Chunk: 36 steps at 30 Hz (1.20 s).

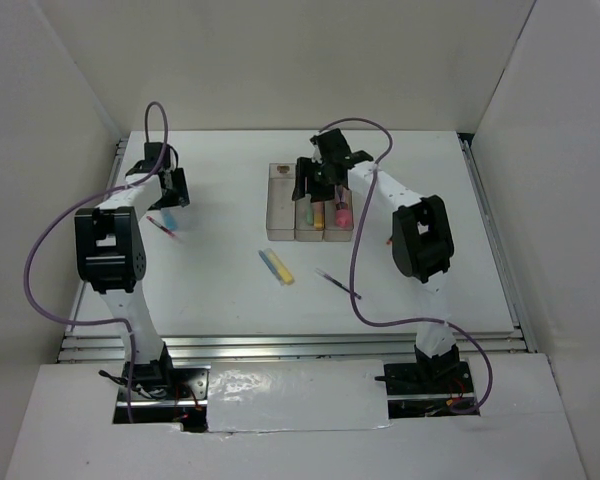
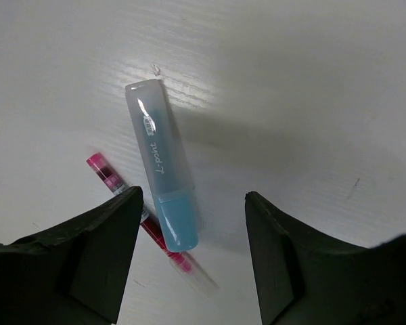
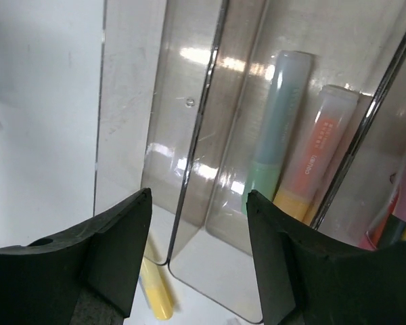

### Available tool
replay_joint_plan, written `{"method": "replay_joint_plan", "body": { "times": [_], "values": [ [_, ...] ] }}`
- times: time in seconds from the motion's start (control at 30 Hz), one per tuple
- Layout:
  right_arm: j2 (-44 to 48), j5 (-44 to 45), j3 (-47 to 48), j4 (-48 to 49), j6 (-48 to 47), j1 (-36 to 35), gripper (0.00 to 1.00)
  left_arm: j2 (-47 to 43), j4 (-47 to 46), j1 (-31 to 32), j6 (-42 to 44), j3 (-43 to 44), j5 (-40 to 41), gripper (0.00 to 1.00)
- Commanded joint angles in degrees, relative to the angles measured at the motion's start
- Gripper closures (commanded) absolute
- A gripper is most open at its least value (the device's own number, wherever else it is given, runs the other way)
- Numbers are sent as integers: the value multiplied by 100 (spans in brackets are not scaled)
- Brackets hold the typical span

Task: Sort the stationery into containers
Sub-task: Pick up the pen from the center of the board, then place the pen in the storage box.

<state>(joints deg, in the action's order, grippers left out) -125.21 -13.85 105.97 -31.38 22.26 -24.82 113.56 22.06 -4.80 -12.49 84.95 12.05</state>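
The right gripper (image 3: 198, 193), jaws apart and empty, hangs over the three containers (image 1: 280, 215), hiding two of their far ends; its finger (image 3: 108, 257) cuts off a yellow marker (image 3: 157, 294) whose bin I cannot tell; the middle bin (image 3: 216, 261) holds two markers (image 3: 274, 135). The left gripper (image 2: 193, 196), spread and empty, points down over one blue marker (image 2: 159, 156) with one thin red pen (image 2: 108, 175) at its 7 o'clock; three more pens (image 1: 276, 266) lie loose at the containers' 6 o'clock.

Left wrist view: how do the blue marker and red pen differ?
The blue marker is fat, the red pen thin. The blue marker has a frosted printed cap, the red pen a clear tip. The blue marker's end overlaps the red pen. Both lie flat on the table.
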Motion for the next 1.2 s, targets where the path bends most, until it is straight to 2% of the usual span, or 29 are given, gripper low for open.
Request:
{"method": "replay_joint_plan", "body": {
  "times": [0.0, 0.2, 0.33, 0.4, 0.5, 0.53, 0.7, 0.73, 0.8, 0.93, 0.97, 1.1, 1.17],
  "values": [
    [497, -285, 178, 17, -248, 21, 34, 324, 131, -56, -210, 197, 174, 26],
    [822, -478, -85, 202, -547, 65, 30, 571, 123, -74, -227, 198, 402, 25],
    [1016, -531, -270, 369, -679, 65, 30, 685, 114, -74, -227, 189, 315, 25],
    [1077, -584, -305, 378, -723, 73, 29, 764, 123, -74, -210, 206, 184, 28],
    [1209, -602, -314, 378, -828, 91, 30, 896, 61, -100, -157, 277, -219, 43],
    [1270, -602, -340, 369, -898, 117, 30, 940, 87, -83, -166, 329, -343, 52],
    [1744, -549, -595, 492, -969, 240, 30, 1186, 219, -4, -210, 681, -1038, 73],
    [2015, -532, -769, 536, -961, 302, 30, 1108, 272, 66, -236, 742, -1152, 88],
    [2480, -531, -1147, 649, -995, 355, 30, 854, 255, 180, -297, 699, -1441, 100],
    [3315, -365, -1868, 808, -1215, 513, 30, -400, -332, 436, -718, 42, -1890, 100],
    [3458, -303, -2035, 835, -1268, 557, 30, -570, -387, 662, -807, -39, -1926, 100],
    [4056, 57, -2783, 730, -1593, 627, 30, -1256, -387, 1409, -1166, 12, -1961, 100],
    [4319, 207, -3072, 616, -1672, 662, 30, -1310, -353, 1647, -1299, 136, -1944, 100]
  ]
}}
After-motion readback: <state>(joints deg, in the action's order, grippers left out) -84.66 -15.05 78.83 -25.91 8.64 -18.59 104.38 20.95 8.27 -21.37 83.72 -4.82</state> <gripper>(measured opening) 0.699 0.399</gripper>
